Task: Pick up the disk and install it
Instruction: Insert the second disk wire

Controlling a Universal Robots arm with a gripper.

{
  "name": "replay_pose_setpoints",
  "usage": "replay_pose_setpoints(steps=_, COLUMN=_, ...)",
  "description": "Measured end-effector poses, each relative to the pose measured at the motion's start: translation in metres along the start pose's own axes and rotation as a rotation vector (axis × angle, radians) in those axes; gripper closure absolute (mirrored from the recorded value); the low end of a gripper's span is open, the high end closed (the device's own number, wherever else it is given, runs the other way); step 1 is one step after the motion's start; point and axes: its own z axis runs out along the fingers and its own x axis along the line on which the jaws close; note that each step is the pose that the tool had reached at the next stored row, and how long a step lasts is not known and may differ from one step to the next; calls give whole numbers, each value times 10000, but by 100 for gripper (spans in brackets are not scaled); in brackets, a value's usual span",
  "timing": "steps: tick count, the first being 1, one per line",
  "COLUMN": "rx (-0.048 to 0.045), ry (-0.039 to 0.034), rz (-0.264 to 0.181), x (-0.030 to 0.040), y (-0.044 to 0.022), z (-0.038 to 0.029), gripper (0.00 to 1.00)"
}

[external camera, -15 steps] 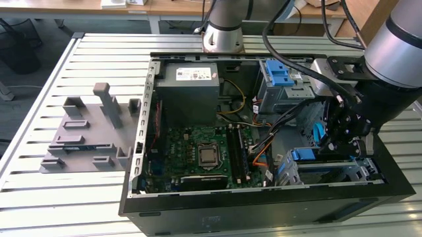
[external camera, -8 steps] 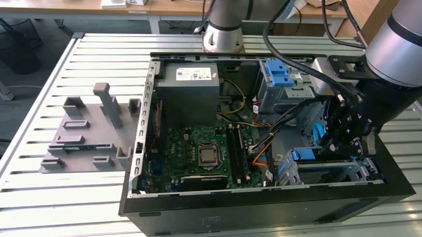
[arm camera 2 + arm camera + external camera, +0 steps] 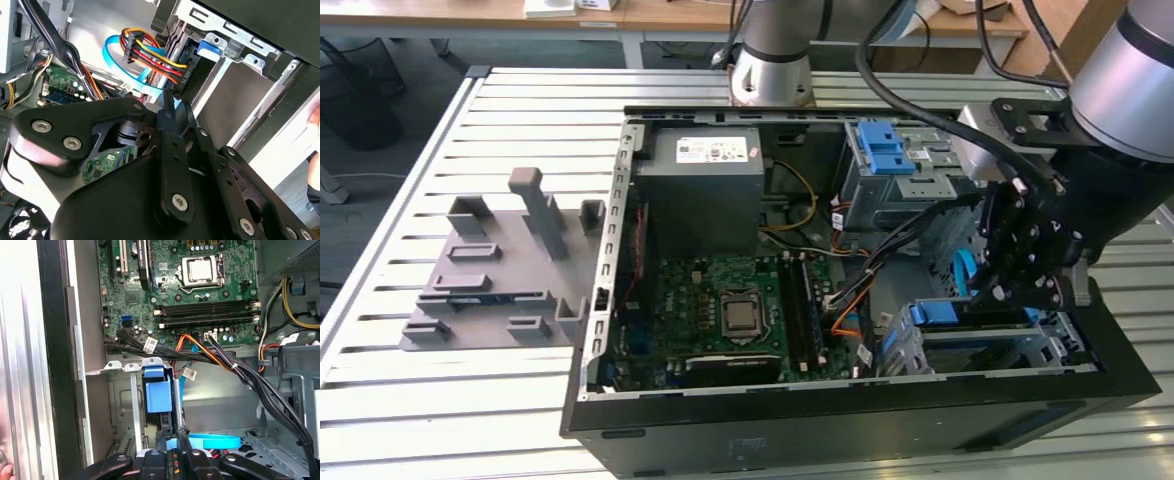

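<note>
Exterior view: gripper (image 3: 1027, 262) down inside the open computer case (image 3: 854, 420), just above the disk (image 3: 970, 318), already seated in the lower drive cage (image 3: 1061, 350) at the exterior view's right.

Second wrist view: jaws slightly open, pinching nothing, near the disk's connector end (image 3: 192, 62).

First wrist view: blue bracket (image 3: 159, 392) upright in its slot. Install apparently near done.

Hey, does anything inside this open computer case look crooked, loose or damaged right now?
Nothing looks damaged. A flat blue cable lies loose across the case floor beside the gripper, and the disk sits in its bay.
</note>
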Motion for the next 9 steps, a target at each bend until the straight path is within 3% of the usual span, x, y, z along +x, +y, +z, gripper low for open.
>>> replay_pose_setpoints(steps=7, rx=0, ry=0, rz=0, x=0, y=0, z=-35, gripper=78)
replay_pose_setpoints(steps=9, rx=0, ry=2, rz=0, x=0, y=0, z=-29, gripper=89)
